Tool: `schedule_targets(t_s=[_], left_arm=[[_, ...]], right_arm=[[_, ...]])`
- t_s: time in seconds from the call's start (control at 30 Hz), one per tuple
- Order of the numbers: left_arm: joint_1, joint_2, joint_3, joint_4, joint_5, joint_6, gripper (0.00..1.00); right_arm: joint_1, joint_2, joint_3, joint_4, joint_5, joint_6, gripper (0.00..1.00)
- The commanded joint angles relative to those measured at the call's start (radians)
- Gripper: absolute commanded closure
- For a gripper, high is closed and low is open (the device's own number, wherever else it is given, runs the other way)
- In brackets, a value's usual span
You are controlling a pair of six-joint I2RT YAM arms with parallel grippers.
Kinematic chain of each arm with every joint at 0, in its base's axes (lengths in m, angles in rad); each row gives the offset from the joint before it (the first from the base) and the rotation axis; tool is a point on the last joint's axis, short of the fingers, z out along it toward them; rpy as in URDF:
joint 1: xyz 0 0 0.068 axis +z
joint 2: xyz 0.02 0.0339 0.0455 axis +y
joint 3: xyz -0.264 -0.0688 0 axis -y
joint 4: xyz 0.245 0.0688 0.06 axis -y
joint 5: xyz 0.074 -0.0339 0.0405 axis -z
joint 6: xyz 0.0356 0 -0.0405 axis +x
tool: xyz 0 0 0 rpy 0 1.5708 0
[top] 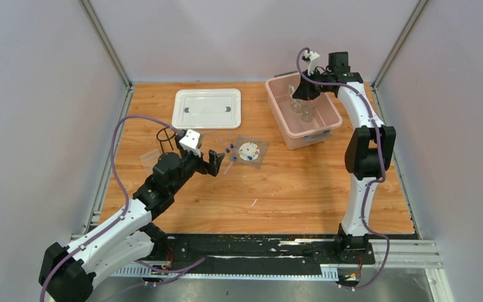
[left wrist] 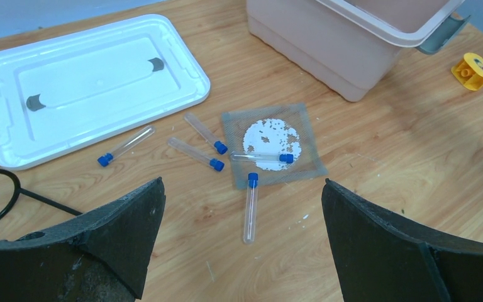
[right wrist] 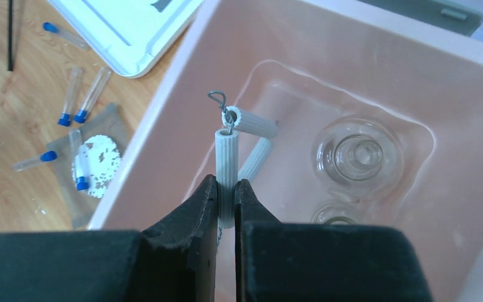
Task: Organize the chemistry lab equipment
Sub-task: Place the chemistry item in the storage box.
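Right wrist view has the right hand (right wrist: pixel 226 195) clenched on the small triangle (right wrist: pixel 227 148) over the pink bin (right wrist: pixel 163 126), glassware (right wrist: pixel 356 153) already inside, while the left hand (left wrist: pixel 242 185) gapes empty above blue-capped tubes (left wrist: pixel 195 153) left on the tabletop (left wrist: pixel 383 189).

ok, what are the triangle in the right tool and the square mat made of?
Triangle: matte grey-white ribbed sleeves, likely ceramic, strung on twisted metal wire. Mat: fine grey woven mesh, probably wire, with a flaking chalky white disc at centre.

5 blue-capped tubes (left wrist: pixel 195 154), 1 triangle (right wrist: pixel 227 157), 1 tripod (left wrist: pixel 49 202), perhaps 2 glass pieces (right wrist: pixel 355 154).
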Motion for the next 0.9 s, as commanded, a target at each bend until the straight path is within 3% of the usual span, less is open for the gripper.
schedule_targets(t_s=[0.0, 0.87], left_arm=[[0.005, -0.013, -0.006, -0.009, -0.026, 0.022, 0.00], [0.011, 0.002, 0.011, -0.023, -0.039, 0.013, 0.00]], right_arm=[[0.010, 0.074, 0.103, 0.037, 0.038, 0.059, 0.97], [0.051, 0.266, 0.233, 0.097, 0.242, 0.074, 0.89]])
